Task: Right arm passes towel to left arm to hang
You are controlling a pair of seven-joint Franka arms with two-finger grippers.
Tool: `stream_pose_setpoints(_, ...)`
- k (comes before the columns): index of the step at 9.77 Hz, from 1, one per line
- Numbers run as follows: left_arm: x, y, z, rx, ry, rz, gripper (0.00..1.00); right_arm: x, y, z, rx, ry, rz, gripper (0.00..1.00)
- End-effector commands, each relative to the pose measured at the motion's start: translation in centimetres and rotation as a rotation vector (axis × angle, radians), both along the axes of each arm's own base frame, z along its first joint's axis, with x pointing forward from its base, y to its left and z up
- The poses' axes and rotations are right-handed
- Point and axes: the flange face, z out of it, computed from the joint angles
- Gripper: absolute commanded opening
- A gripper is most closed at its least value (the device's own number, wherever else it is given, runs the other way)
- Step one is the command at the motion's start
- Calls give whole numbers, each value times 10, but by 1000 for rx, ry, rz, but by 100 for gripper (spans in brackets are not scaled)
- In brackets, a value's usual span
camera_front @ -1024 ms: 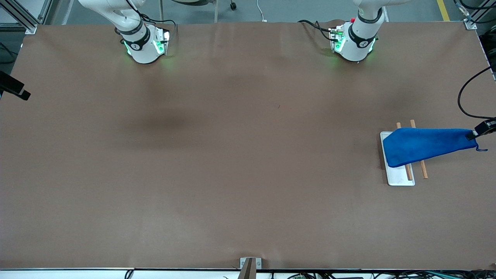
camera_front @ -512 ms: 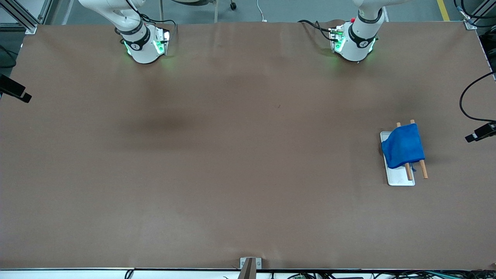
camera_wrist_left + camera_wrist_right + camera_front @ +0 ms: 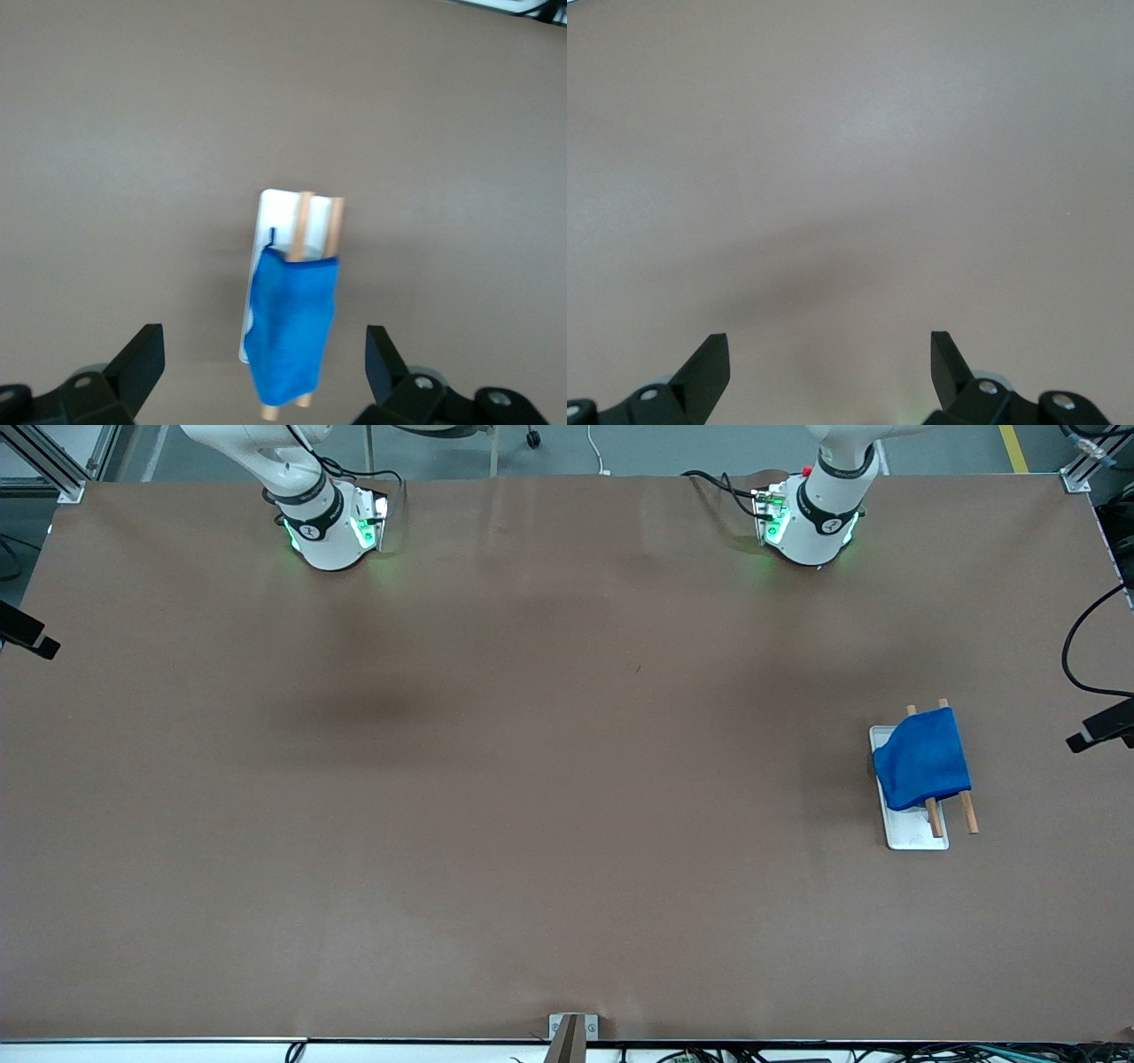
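Toward the left arm's end of the brown counter [image 3: 567, 797], the bright blue soft cloth towel [image 3: 921, 760] hangs draped over two thin wooden rods [image 3: 967, 812] that run side by side above a flat white rectangular tray [image 3: 912, 834]. The towel covers most of the rods' length; their ends stick out past the cloth both at the edge nearer the front camera and at the edge farther from it. One rod lies over the tray, the other just beside the tray's long edge, over bare counter. In the left wrist view the towel [image 3: 292, 329] folds down over the rods [image 3: 335, 228], its hem crossing them, and a small dark loop shows at one corner where the cloth meets the tray [image 3: 277, 212].

The left claw [image 3: 264, 367] hangs in the air over the rack and nothing touches it; its two black fingers [image 3: 142, 359] are spread wide, with the towel seen between them well below. In the front view only a black tip of it [image 3: 1100, 729] shows at the frame edge, over the counter's end.

The right claw [image 3: 830, 365] is also spread wide and holds nothing, with only bare brown counter and a soft shadow beneath it. A black part [image 3: 27, 633] at the frame edge marks it in the front view, over the right arm's end of the counter, well apart from the towel.
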Motion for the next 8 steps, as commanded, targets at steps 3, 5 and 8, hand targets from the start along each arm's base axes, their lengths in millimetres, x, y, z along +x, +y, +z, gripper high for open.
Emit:
stream_pose_setpoints(3, -15, -99, 60, 62, 13, -85, 100, 0, 0, 2, 15, -4, 12, 100)
stream_pose_setpoints(5, -17, -141, 113, 68, 29, -164, 100, 0, 2, 6, 6, -6, 78, 100)
stream_pose_setpoints(8, -30, -167, 157, 113, 65, -170, 100, 2, 6, 9, -3, -18, 93, 100)
